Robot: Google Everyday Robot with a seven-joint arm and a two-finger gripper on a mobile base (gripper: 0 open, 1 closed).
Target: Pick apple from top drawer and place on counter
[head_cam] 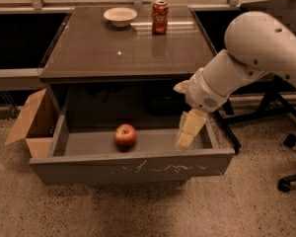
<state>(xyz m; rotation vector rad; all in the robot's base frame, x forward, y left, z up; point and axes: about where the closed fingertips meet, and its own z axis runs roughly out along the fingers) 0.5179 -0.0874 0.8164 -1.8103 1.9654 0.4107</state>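
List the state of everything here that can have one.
top drawer: pulled open, apple inside.
apple: resting on the drawer floor, not held.
gripper: pointing down at the drawer's right end, apart from the apple.
soda can: upright at the counter's far edge.
bowl: upright on the counter, left of the can.
cardboard box: flaps open, on the floor left of the drawer.

Counter (pixel 89 53) holds a bowl (pixel 120 16) and soda can (pixel 160 17); pincer (pixel 186 138) hangs below its front.
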